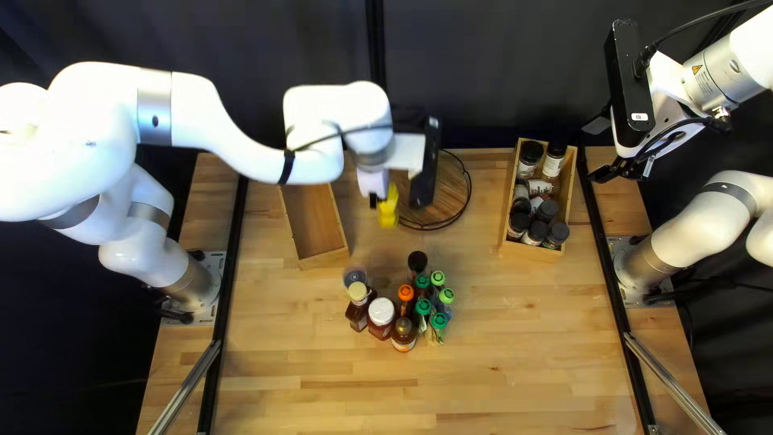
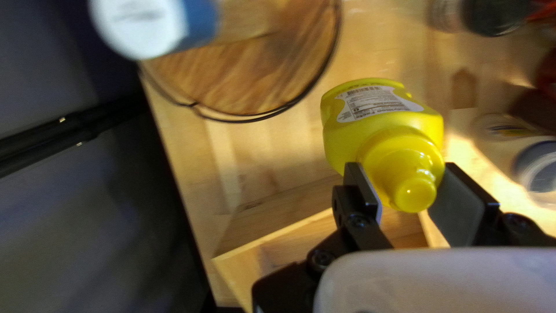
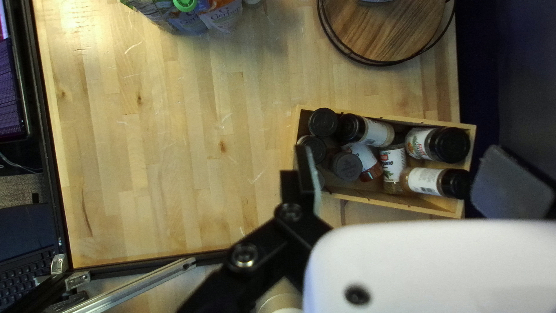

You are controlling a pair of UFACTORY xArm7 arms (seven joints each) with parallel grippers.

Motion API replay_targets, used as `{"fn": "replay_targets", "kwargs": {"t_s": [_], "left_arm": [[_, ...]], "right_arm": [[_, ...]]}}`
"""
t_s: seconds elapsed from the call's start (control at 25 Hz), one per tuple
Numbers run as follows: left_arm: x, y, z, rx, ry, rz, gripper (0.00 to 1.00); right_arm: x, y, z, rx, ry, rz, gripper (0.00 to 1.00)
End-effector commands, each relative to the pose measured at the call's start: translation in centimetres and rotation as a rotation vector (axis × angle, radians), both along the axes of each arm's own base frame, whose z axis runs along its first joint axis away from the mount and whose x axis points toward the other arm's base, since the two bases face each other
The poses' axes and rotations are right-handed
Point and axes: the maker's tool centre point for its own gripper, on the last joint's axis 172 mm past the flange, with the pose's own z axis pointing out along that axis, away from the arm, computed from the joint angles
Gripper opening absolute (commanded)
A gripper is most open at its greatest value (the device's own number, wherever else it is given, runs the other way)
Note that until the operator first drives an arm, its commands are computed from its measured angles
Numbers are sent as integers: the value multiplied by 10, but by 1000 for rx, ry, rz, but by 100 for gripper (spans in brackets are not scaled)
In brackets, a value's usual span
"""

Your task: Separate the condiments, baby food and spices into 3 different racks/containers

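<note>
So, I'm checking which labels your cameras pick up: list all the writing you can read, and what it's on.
"Gerber": on a baby food pouch.
"gano": on a spice jar; I can't make out the word's start.
Yellow squeeze bottle: label print too small to read.
White lid: print too blurred.
Other print: too small or blurred for me to quote.
</note>
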Motion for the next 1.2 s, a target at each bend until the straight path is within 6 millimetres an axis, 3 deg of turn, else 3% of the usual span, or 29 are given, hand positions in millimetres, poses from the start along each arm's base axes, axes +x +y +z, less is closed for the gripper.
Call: {"fn": "replay_targets", "kwargs": {"t_s": [0.04,0.16,0.36,1.0,1.04,1.12,1.16,1.2], "left_arm": [[5,38,-12,1,-5,32,0],[7,59,-20,-4,-8,44,0],[15,71,-33,-22,-12,48,0],[26,69,-65,-42,-6,49,0],[25,69,-65,-42,-6,50,11],[24,67,-65,-40,-2,51,77],[24,66,-65,-39,0,51,96],[24,64,-65,-38,3,49,100]], "right_arm": [[0,0,0,0,0,0,100],[0,0,0,0,0,0,100],[0,0,0,0,0,0,100],[0,0,0,0,0,0,100],[0,0,0,0,0,0,100],[0,0,0,0,0,0,100],[0,0,0,0,0,0,100],[0,0,0,0,0,0,100]]}}
